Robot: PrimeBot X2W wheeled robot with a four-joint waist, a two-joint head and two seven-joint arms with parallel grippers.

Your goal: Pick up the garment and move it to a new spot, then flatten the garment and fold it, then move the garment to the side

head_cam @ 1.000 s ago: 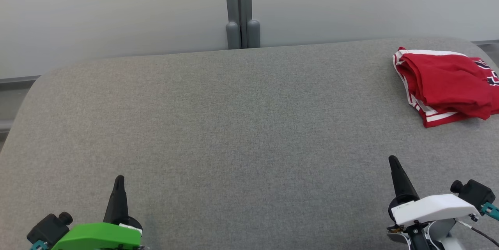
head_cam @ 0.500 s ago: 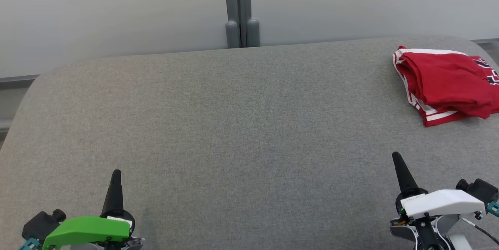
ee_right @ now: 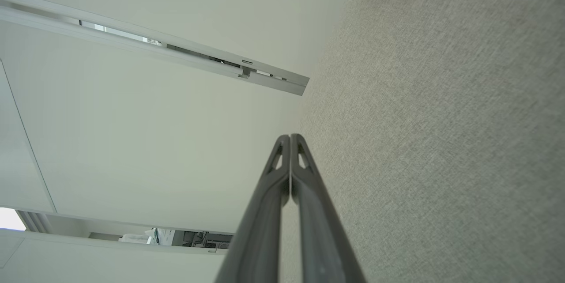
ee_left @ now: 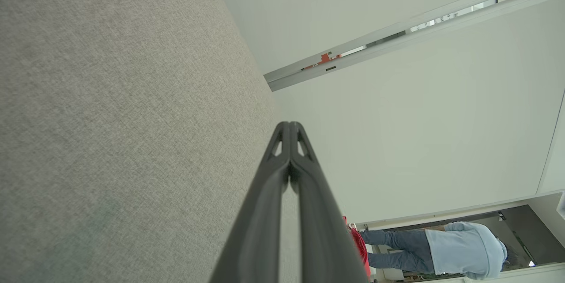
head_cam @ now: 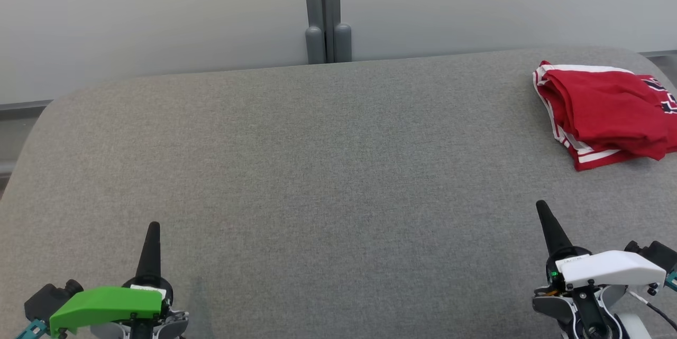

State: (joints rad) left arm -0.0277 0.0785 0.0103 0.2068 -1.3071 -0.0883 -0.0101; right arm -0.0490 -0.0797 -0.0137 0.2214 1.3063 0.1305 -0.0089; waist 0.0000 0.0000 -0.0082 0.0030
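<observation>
Grey woven cloth over the bench (head_cam: 317,170), far corners rounded. Red garment (head_cam: 603,111) at the far right corner: loosely folded in layers, white stripes along the left and near edges, dark lettering on the right side cut off by the picture edge and unreadable. Left jaws at the near left, right jaws at the near right, each pair pressed fully together, gripping nothing, well apart from the garment. From the left wrist, a mere red sliver of garment (ee_left: 361,250), mostly hidden behind a dark finger (ee_left: 269,194).
</observation>
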